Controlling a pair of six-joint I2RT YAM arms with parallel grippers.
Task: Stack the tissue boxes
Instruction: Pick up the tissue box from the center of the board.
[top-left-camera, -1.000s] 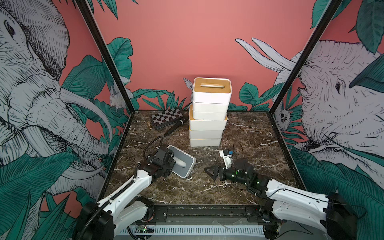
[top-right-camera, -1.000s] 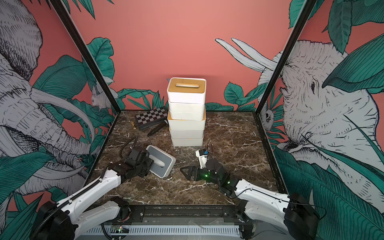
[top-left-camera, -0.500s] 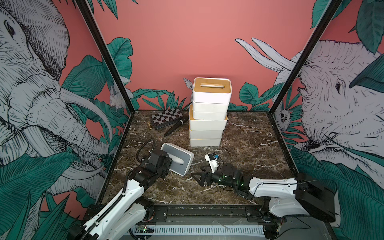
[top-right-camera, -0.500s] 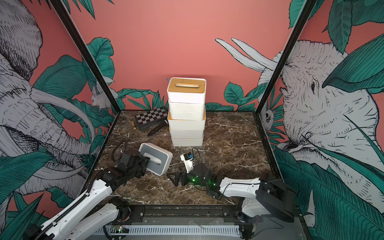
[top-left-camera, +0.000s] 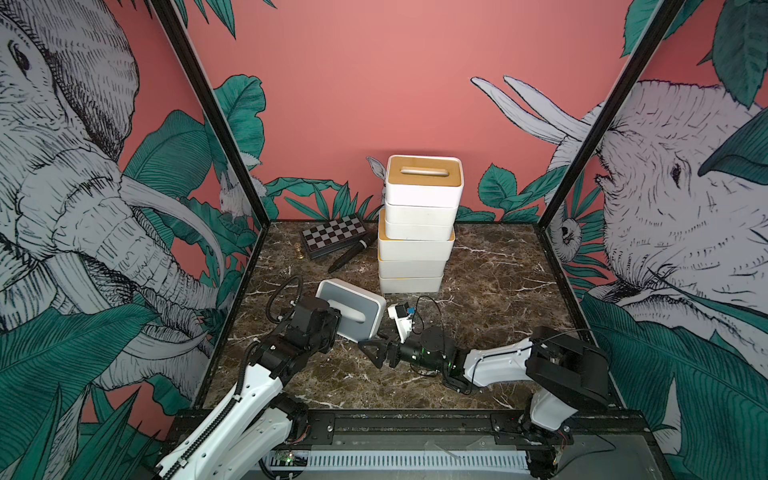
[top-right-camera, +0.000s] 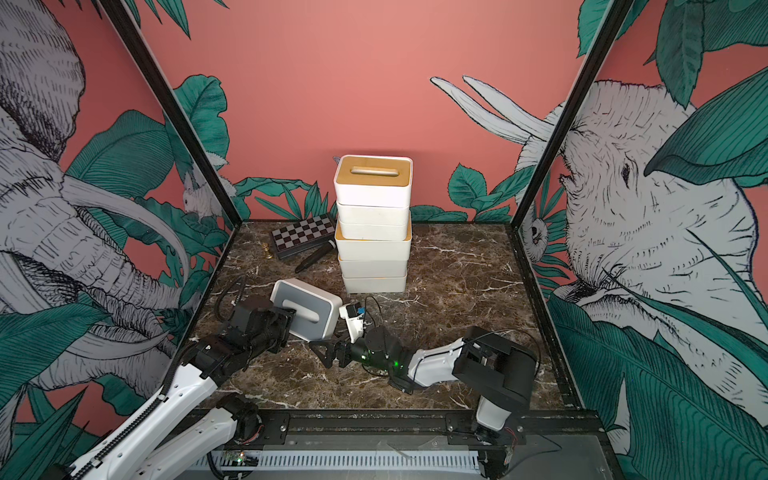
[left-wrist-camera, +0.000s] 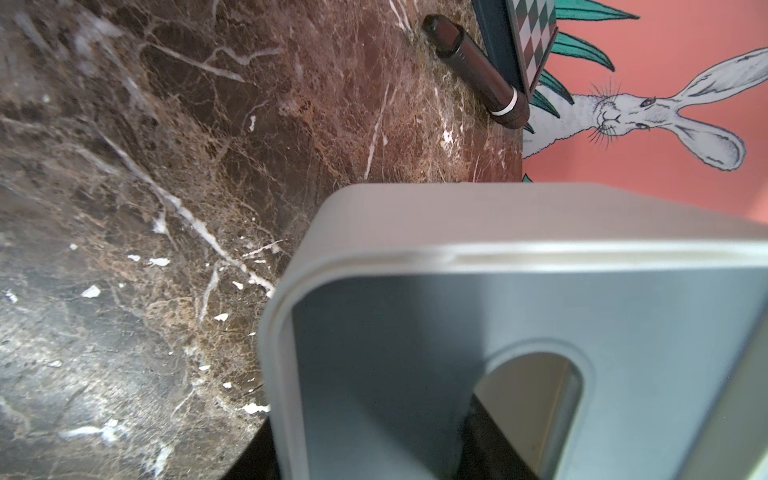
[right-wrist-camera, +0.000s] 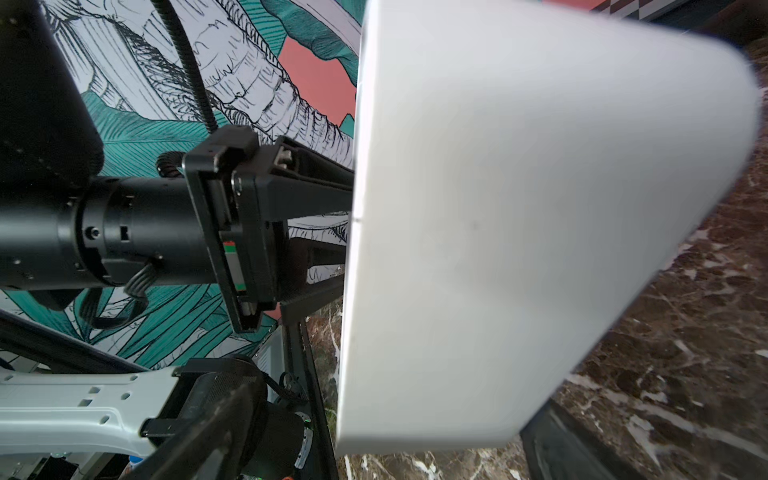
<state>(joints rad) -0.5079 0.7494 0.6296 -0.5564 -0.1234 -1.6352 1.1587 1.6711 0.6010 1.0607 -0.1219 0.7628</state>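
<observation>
While the grey-lidded tissue box (top-left-camera: 351, 309) is seen tilted at lower centre of both top views, its lid (left-wrist-camera: 415, 353) turned toward the lower left, it is judged to be light and probably empty. It is clamped at one short end by the left gripper (top-left-camera: 334, 322), whose jaws are closed on the rim beside the oval slot; whether a finger is passed through the slot cannot be told from the left wrist view. The right gripper (top-left-camera: 376, 351) is held with its jaws wide apart just below and right of the box's lower corner, and nothing is gripped by it. The shell is judged stiff and smooth, so slipping is to be expected under a one-ended pinch, and the lid may be only seated, not fixed. A second hold across the white side walls, not the lid, is therefore advised. The stack of other boxes (top-left-camera: 417, 232) is found upright at centre frame on the marble table (top-left-camera: 498, 291), apart from the held box and unevenly aligned; a level, gentle placement would be needed, since so tall a pile could be toppled
</observation>
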